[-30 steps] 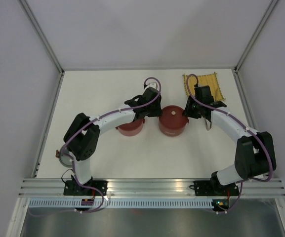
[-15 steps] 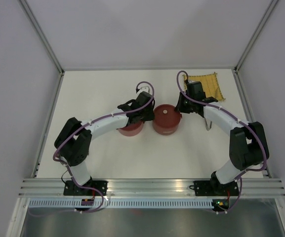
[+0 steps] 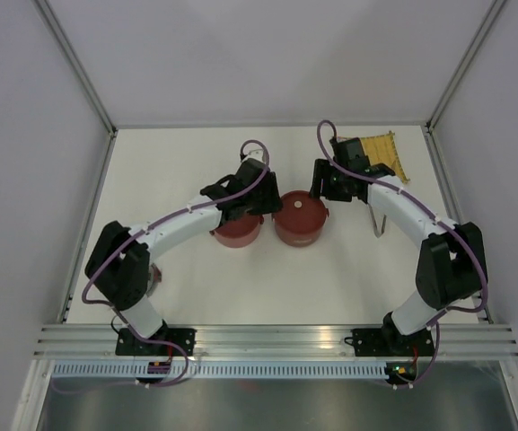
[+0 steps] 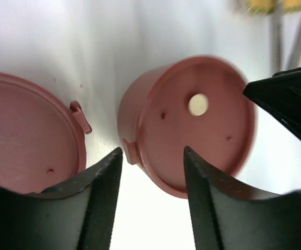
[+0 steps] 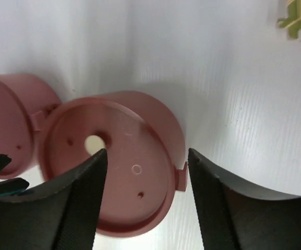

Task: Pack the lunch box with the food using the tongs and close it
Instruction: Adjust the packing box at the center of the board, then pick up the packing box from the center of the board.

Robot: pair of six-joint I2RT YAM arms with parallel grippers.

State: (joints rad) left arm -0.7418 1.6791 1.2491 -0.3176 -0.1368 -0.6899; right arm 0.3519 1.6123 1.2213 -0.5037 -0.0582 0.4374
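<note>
The lunch box stands as two dark-red round bowls side by side, each with its lid on: the left bowl [image 3: 238,229] [image 4: 25,130] and the right bowl [image 3: 299,215] [image 4: 192,125] [image 5: 108,161]. My left gripper [image 3: 260,203] [image 4: 153,156] hovers open between them with nothing in its jaws. Above the right bowl's lid my right gripper [image 3: 321,190] [image 5: 147,156] is open, not gripping it. The tongs [image 3: 380,220] lie on the table to the right of the bowls. The food is hidden.
A yellow woven mat [image 3: 380,153] lies at the far right corner, partly under the right arm. Under the left arm's elbow a small object [image 3: 155,274] shows only partly. White walls and a metal frame [image 3: 88,215] bound the table.
The right bowl has slid left, close to the left bowl. Both grippers have opened and risen a little.
</note>
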